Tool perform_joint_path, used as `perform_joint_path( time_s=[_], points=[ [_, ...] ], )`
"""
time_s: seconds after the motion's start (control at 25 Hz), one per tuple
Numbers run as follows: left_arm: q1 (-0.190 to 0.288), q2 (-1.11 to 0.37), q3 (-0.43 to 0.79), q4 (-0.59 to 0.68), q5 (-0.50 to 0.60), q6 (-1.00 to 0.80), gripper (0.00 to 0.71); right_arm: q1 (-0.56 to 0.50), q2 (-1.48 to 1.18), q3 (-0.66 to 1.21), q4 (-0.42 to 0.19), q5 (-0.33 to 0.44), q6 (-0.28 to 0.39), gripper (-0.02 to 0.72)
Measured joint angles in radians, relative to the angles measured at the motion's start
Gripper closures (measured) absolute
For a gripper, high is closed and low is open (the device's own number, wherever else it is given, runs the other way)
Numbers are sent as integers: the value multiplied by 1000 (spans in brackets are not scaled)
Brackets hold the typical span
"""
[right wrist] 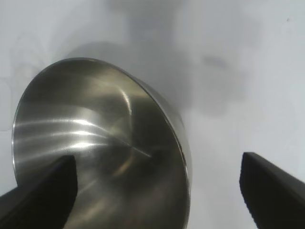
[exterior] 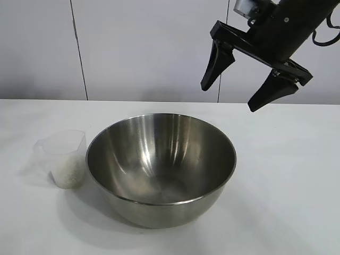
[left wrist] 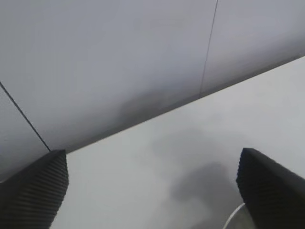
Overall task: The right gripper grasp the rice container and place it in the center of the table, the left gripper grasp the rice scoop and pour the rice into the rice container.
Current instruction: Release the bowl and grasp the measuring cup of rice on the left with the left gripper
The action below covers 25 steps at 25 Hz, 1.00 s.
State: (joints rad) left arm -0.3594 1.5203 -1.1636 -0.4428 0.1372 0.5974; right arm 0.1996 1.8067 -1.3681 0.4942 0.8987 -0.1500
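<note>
The rice container [exterior: 161, 170], a big shiny steel bowl, stands empty in the middle of the white table [exterior: 287, 175]. Just to its left stands the rice scoop [exterior: 62, 156], a small clear cup, upright, with white rice [exterior: 68, 174] in its lower part. My right gripper [exterior: 228, 98] hangs open in the air above and behind the bowl's right side, holding nothing. In the right wrist view the bowl [right wrist: 95, 143] lies below that gripper [right wrist: 157, 191]. My left gripper [left wrist: 152, 191] is outside the exterior view. Its own view shows it open over bare table.
A pale panelled wall [exterior: 149, 48] runs along the far edge of the table. Bare tabletop lies to the right of the bowl and in front of it. A thin pale curved rim [left wrist: 233, 217] shows beside one left finger; whose rim it is I cannot tell.
</note>
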Motion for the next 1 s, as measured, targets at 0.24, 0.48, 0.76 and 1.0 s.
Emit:
perform_joint_path(
  time_s=[0.24,0.48,0.76,1.0],
  points=[
    [-4,-47,210,9,-371,14,51,0,0,0,-4,0,-1,63],
    [-4,-66,417,5,-728,-1,53,0,0,0,-11,1,-1,63],
    [-5,-67,568,39,-964,-179,53,0,0,0,-29,1,-1,63],
    [-5,-68,729,77,-1256,-405,54,0,0,0,-33,1,-1,63]
  ],
)
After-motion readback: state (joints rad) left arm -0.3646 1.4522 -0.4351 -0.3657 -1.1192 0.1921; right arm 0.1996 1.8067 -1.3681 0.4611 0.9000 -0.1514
